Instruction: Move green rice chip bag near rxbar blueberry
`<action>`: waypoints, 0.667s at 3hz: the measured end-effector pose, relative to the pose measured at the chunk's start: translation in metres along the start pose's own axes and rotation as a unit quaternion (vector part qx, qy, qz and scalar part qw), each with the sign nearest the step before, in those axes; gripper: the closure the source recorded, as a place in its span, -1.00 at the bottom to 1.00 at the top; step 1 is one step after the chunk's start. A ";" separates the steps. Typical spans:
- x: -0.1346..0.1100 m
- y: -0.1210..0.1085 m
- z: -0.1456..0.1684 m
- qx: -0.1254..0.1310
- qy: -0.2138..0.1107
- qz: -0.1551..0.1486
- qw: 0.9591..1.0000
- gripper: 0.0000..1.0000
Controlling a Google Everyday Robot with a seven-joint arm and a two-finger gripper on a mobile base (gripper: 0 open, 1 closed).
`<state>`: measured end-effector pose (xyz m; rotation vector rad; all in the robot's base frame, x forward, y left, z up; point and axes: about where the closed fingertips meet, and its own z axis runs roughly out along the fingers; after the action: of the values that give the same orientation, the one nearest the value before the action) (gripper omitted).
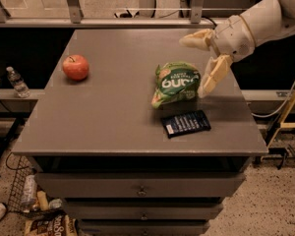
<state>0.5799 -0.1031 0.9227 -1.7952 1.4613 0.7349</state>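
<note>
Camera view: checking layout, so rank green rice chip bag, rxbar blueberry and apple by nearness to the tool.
1. green rice chip bag, beside the open tool over the right of the table.
2. rxbar blueberry, in front of the bag.
3. apple, far left.

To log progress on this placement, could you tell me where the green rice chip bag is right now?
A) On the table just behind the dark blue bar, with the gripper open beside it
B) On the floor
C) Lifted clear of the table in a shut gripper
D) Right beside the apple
A: the green rice chip bag sits on the table just behind the rxbar blueberry, far from the apple, with the gripper spread open beside it.
</note>
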 end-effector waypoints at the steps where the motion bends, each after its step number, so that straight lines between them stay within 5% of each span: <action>1: 0.006 -0.002 0.001 0.011 0.022 0.011 1.000 -1.00; 2: 0.021 0.009 -0.016 0.047 0.069 0.047 0.995 -1.00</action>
<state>0.5749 -0.1294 0.9147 -1.7438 1.6527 0.5885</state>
